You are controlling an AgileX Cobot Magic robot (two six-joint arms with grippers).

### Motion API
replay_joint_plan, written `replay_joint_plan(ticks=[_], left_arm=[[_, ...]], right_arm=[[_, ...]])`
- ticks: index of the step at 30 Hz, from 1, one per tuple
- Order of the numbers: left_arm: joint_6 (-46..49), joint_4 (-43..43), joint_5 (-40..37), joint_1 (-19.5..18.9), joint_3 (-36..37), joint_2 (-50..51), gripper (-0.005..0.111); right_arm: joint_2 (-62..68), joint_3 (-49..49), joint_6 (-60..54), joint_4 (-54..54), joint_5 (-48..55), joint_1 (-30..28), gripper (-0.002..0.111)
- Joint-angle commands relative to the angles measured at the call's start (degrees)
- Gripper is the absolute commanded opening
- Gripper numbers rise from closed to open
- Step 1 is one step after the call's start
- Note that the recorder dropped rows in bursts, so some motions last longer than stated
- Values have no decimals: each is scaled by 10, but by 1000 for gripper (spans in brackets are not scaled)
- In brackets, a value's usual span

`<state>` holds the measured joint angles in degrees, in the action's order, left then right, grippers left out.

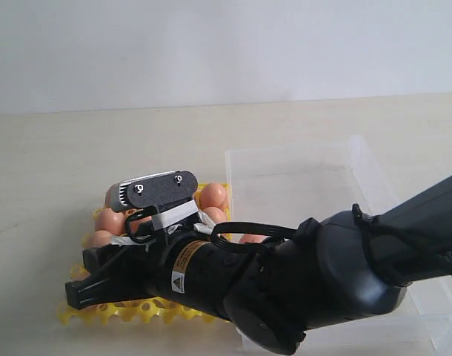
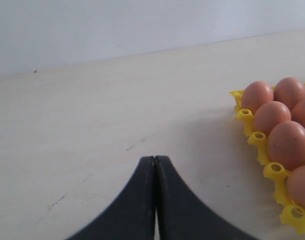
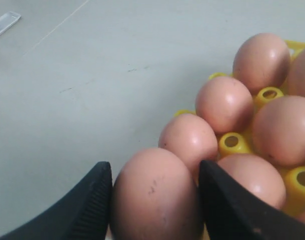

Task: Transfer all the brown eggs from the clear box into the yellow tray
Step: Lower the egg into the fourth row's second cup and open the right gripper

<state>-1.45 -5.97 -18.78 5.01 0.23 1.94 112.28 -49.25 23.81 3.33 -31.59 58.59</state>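
While the right pincer clamps a smooth, oval brown egg between its two black fingers, I'd say the job is setting it down at the edge of the bright yellow plastic egg tray. I can't tell whether the egg's base is already seated in a cup. To do this well, the pincer should go straight down until the cup carries the egg. It should then part its fingers only a little and lift away vertically, so nothing gets dragged.

On one flank of the pincer there is only the pale wooden table, so that finger has room. On the other flank the finger sits just beside the seated brown eggs and the raised yellow pegs. A wide release could nudge those eggs.

Behind the pincer, back along its arm, lies the shallow clear plastic box. I see at least one egg on its floor, though the arm hides the near end.

The left pincer is closed on nothing. It hangs over the table, off to the side of the tray and well clear of the work.
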Motion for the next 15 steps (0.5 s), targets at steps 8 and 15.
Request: replay_joint_plan(ticks=[8, 15], left_arm=[[-2, 1, 7, 2, -2, 1, 0], [-2, 1, 7, 2, -2, 1, 0]], right_arm=[[24, 3, 23, -5, -20, 1, 0], [25, 3, 23, -5, -33, 1, 0]])
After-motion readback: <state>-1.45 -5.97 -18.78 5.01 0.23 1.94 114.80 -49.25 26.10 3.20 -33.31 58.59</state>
